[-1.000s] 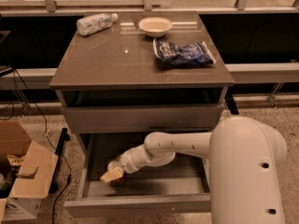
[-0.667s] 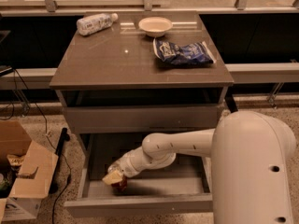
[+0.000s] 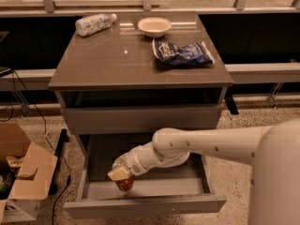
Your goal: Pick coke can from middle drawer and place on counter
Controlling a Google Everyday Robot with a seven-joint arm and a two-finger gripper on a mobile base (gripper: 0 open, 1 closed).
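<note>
The middle drawer (image 3: 154, 190) is pulled open below the counter (image 3: 126, 62). The coke can (image 3: 125, 184), red, hangs in my gripper near the drawer's front left. My gripper (image 3: 120, 173) is closed around the can, touching its upper part and hiding the silver top. The white arm (image 3: 201, 146) reaches in from the right, across the drawer.
On the counter lie a clear plastic bottle (image 3: 93, 23) at the back left, a white bowl (image 3: 154, 26) at the back middle and a blue snack bag (image 3: 183, 53) to the right. An open cardboard box (image 3: 23, 177) stands on the floor at the left.
The gripper has moved toward the drawer's front and up with the can, which now shows beneath it. The things on the counter have not moved.
</note>
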